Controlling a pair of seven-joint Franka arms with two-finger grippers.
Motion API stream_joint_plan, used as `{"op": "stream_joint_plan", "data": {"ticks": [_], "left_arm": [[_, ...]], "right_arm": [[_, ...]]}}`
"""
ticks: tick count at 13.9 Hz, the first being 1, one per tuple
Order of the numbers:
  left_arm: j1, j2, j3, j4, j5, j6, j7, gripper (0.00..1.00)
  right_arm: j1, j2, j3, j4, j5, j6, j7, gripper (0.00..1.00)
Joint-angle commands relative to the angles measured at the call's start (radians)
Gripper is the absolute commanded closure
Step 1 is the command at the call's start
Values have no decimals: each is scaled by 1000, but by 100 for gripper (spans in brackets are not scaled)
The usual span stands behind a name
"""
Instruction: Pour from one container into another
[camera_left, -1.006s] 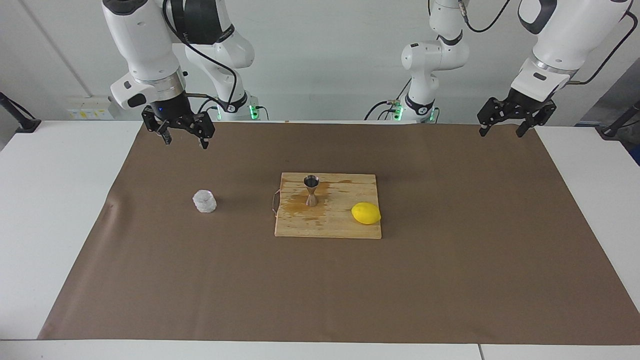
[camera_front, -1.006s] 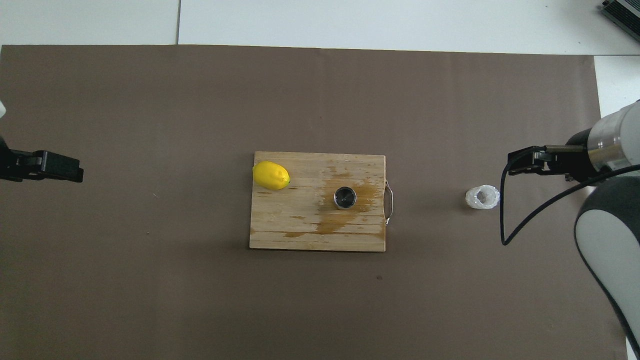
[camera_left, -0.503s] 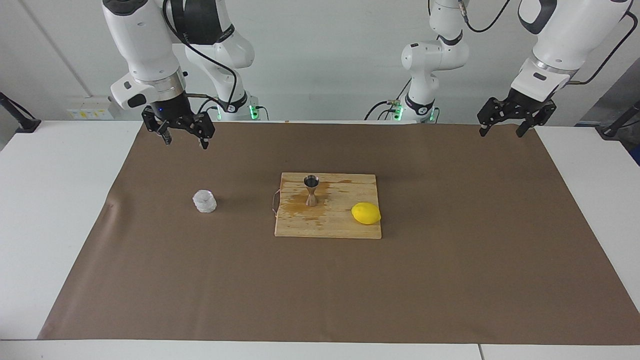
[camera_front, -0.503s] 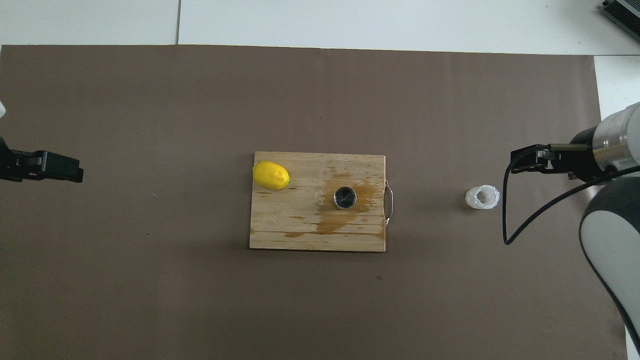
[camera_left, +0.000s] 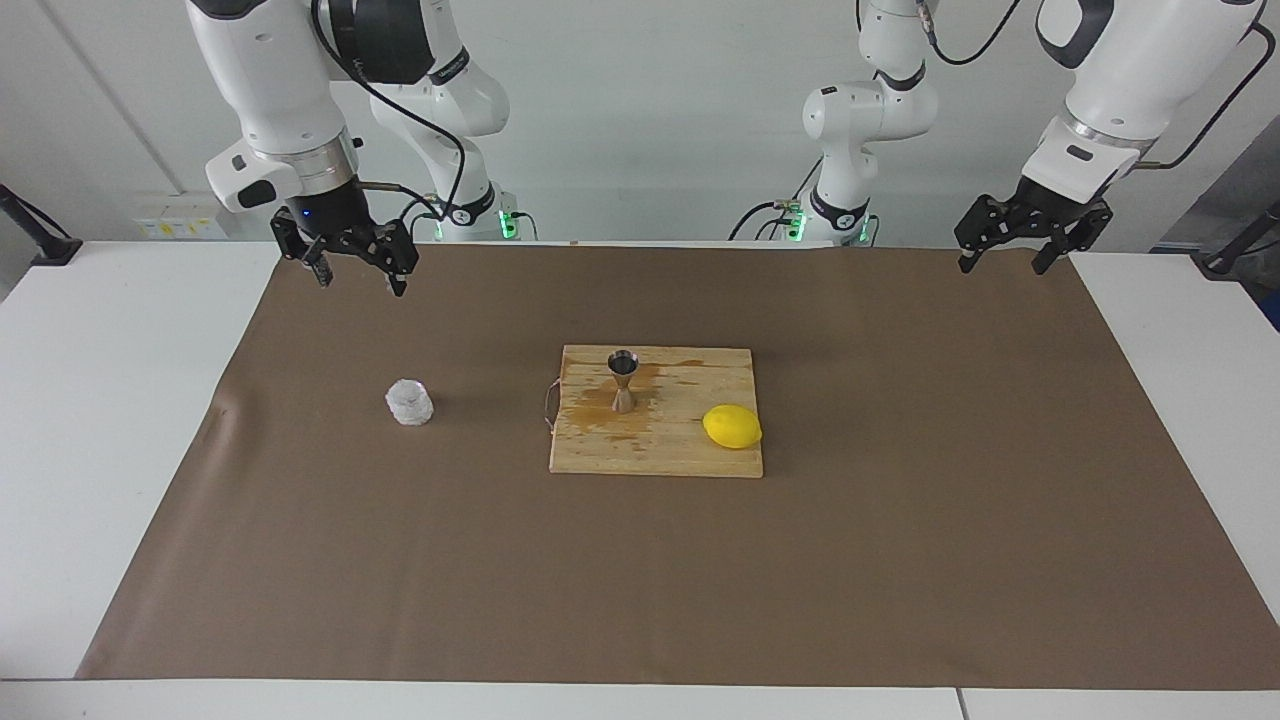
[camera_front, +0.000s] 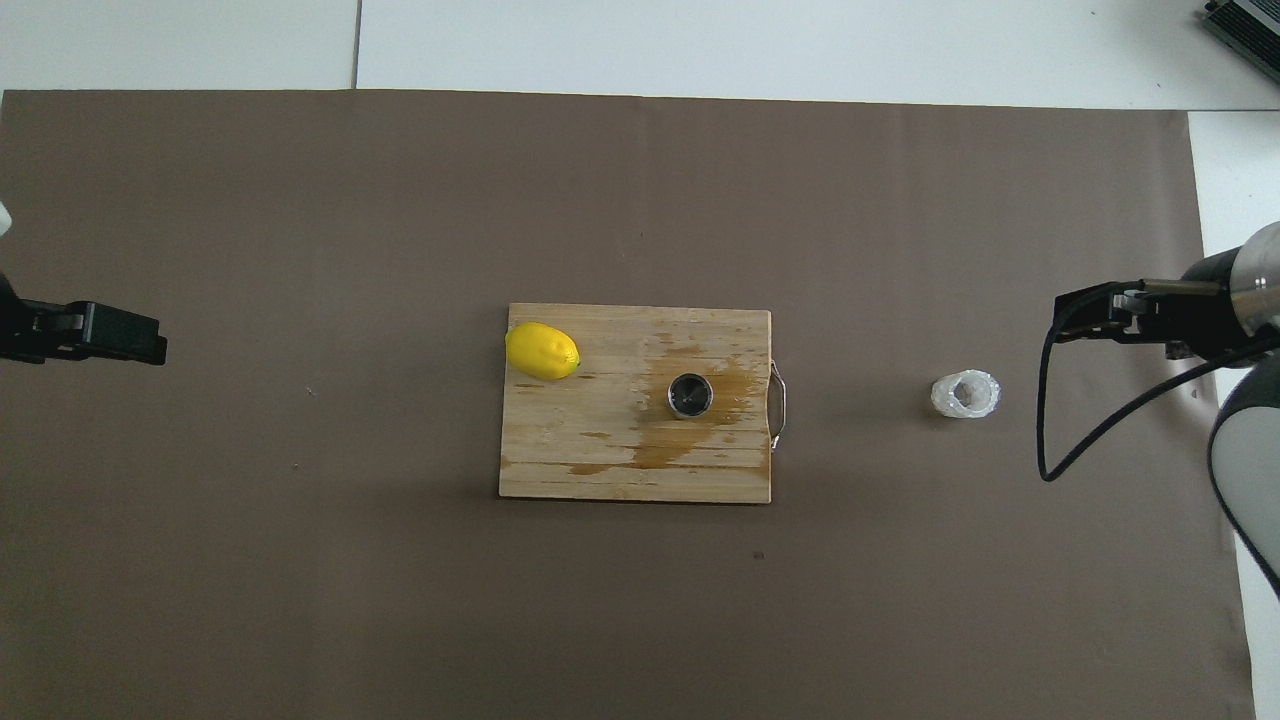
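Small clear textured glass cup (camera_left: 409, 403) (camera_front: 965, 394), whitish and translucent, upright on brown mat (camera_left: 900, 560) (camera_front: 300, 200), mouth up, toward right arm's end of table. Well apart from wooden cutting board (camera_left: 680, 455) (camera_front: 560, 450) at mat's middle. Contents of cup not readable.

Silvery hourglass jigger (camera_left: 622, 381) (camera_front: 690, 395) upright on cutting board, on the half toward right arm's end, nearer the robots' edge of board. From above, dark open top cone visible. Darker wet-looking stain on wood around and under jigger. Wire handle on board's short edge facing the cup. Yellow lemon (camera_left: 732, 427) (camera_front: 542, 351) on same board, at corner toward left arm's end, farther from robots than jigger, apart from it.

Right gripper (camera_left: 356, 277) (camera_front: 1090, 316) raised in air over mat's edge toward right arm's end, fingers spread apart, nothing between them, touching nothing; cup on the mat below, clear of it.

Left gripper (camera_left: 1002, 262) (camera_front: 140, 345) raised over mat's edge at left arm's end, fingers spread, empty, waiting. Well apart from board and everything on it.

White tabletop (camera_left: 90, 400) (camera_front: 700, 40) showing around mat.
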Motion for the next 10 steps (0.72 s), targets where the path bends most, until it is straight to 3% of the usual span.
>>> {"op": "stream_joint_plan", "data": {"ticks": [1, 10], "left_arm": [[4, -25, -1, -27, -9, 1, -10, 0], [6, -25, -1, -27, -9, 1, -10, 0]], "right_arm": [[12, -7, -12, -1, 8, -27, 15, 0], [10, -15, -12, -11, 16, -53, -48, 0]]}}
